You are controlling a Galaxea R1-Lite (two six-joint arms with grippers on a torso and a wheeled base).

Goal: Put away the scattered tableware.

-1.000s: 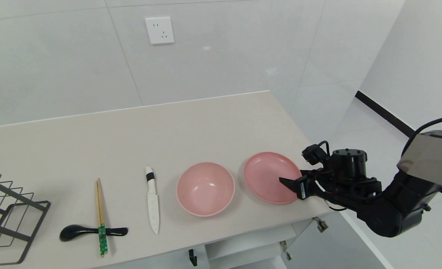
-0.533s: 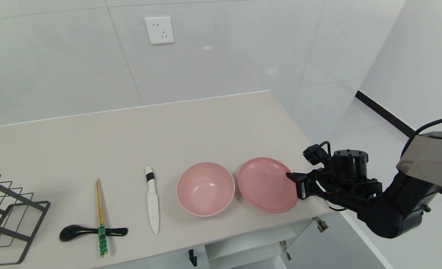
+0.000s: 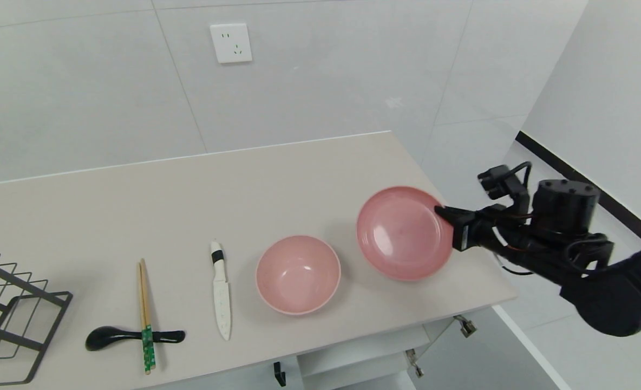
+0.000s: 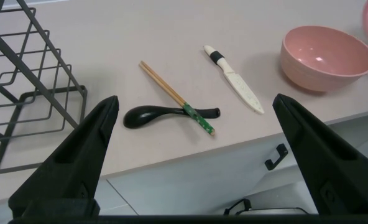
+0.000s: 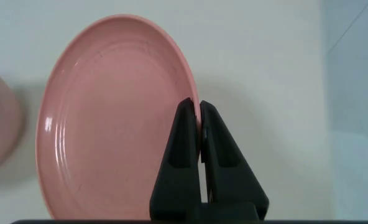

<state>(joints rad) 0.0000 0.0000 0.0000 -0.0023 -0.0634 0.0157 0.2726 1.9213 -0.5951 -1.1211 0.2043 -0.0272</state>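
At the nine o'clock end of the counter (image 3: 244,184) stands the wire dish rack (image 3: 6,303), nothing in it that I can see. Next along, a black spoon (image 3: 109,337) lies with a pair of chopsticks (image 3: 146,319) crossed over its handle, then a white knife (image 3: 221,292), then a pink bowl (image 3: 298,273) sitting flat. The left gripper (image 4: 196,102) hangs off the front edge facing the spoon and chopsticks, its fingers spread wide and empty.

The pink plate (image 3: 401,233) is the piece being dealt with. It sits at about two o'clock from the bowl, just apart from it, tilted with its face toward the room and seemingly clear of the counter, to judge by the shadow beneath. The right gripper (image 3: 450,222) has the rim pinched tight between its jaws at the plate's three o'clock, one finger on each face.

I'd say the pick-up is done and the carry is what comes next: the plate has to travel the length of the counter toward nine o'clock, passing above the bowl and cutlery, then be turned on edge to slot between the rack's wires. A thin rim grip could let it swing.
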